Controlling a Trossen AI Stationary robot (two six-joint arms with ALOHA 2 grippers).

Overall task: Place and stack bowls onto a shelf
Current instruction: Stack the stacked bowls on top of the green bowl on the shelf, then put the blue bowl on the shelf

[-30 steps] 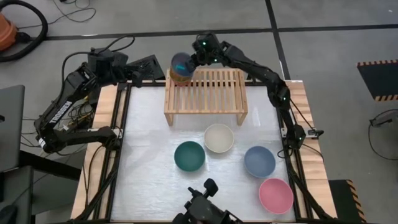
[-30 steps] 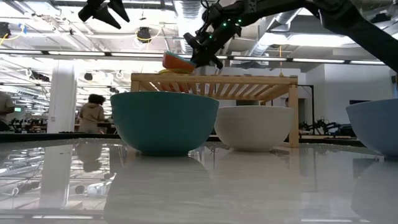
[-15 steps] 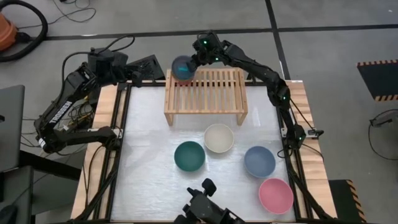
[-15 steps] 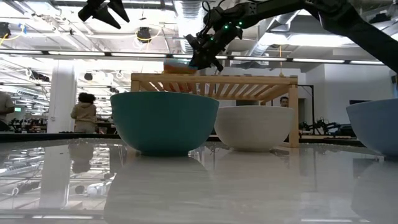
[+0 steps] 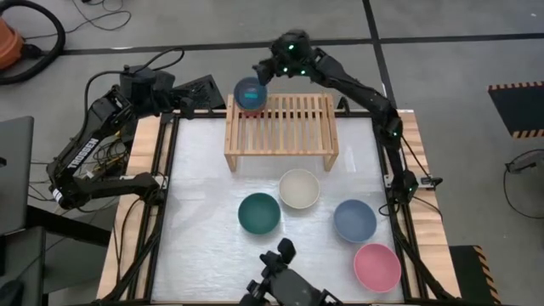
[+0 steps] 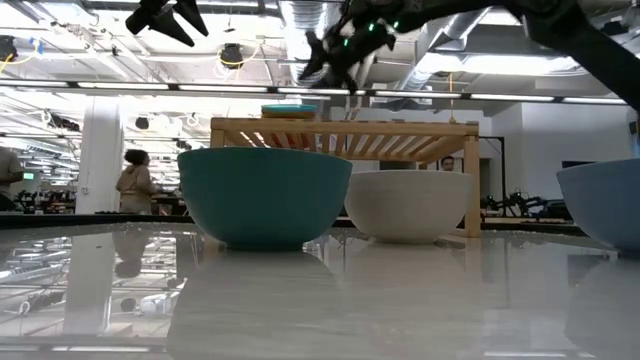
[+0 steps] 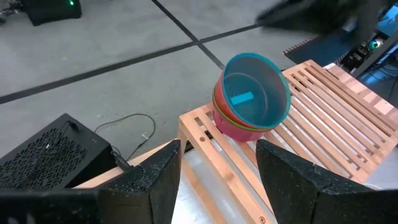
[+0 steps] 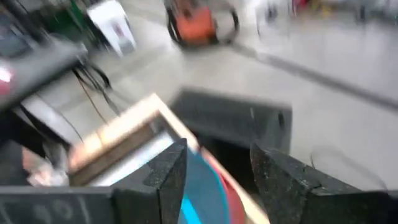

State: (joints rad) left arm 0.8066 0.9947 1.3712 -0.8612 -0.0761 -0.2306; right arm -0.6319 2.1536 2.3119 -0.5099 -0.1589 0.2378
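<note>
Cyan bowl (image 5: 250,93) topped small stack on shelf (image 5: 289,127) far-left corner. Right gripper (image 5: 270,65) released, clear of it. Left gripper (image 7: 214,180) open, empty. 4 big bowls (image 5: 259,213) left on table (image 5: 204,187).

Right claw (image 5: 262,66) hangs open and empty; left claw (image 7: 214,165) waits open.

A stack of small plastic bowls (image 5: 250,93), cyan on top, sits upright on the far left corner of the low light-wood slatted shelf (image 5: 289,125). 4 larger bowls stand upright and apart on the table: dark teal (image 5: 258,213), cream white (image 5: 299,188), slate blue (image 5: 354,220), light pink (image 5: 376,267).
</note>
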